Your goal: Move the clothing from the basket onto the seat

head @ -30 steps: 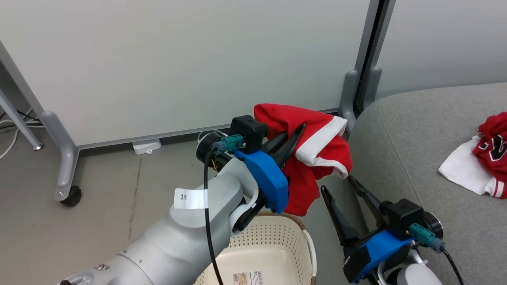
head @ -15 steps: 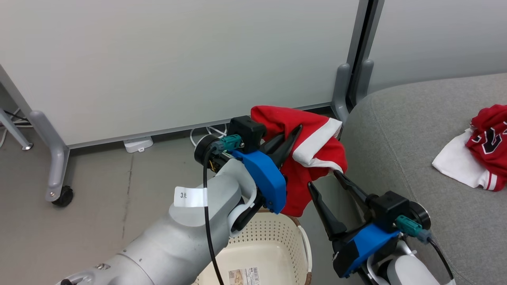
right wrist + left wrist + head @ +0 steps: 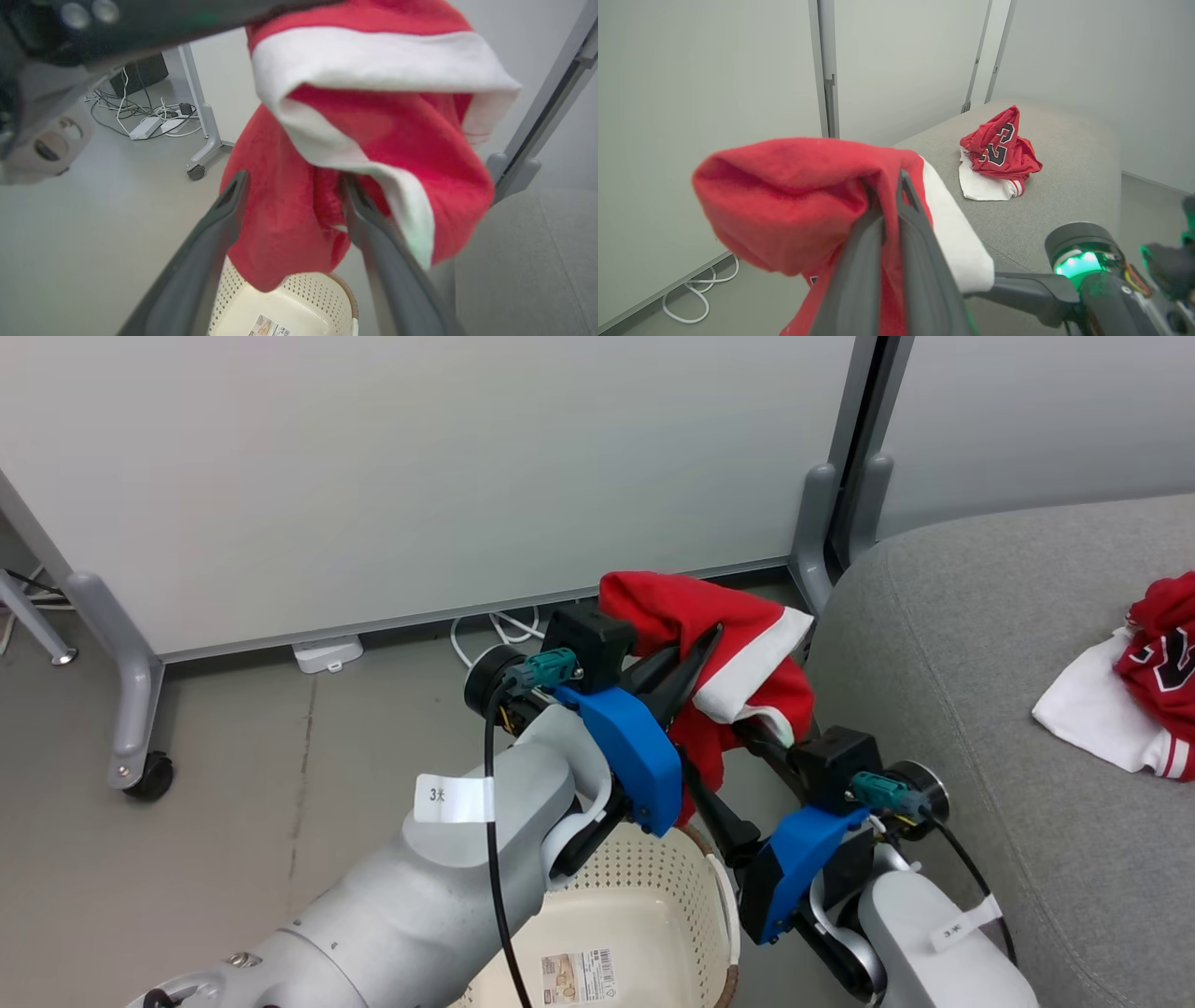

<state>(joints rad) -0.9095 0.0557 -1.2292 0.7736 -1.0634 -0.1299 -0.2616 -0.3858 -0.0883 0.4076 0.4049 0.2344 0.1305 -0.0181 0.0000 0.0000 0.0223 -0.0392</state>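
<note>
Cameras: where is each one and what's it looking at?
Head view: on the head, looking down at basket, seat, red garment; left gripper and right gripper show.
Left wrist view: on the left wrist, looking along shut fingers, past the garment, toward the seat's clothing pile; right gripper shows.
Right wrist view: on the right wrist, looking between open fingers at the garment, basket beneath; left arm top-left.
Shared: all three show the red garment.

We can't read the basket (image 3: pixel 646 882) label (image 3: pixel 579 975), way too small tbh. Basket btm & the clothing pile (image 3: pixel 1153 681) get cut off at head view edges.
</note>
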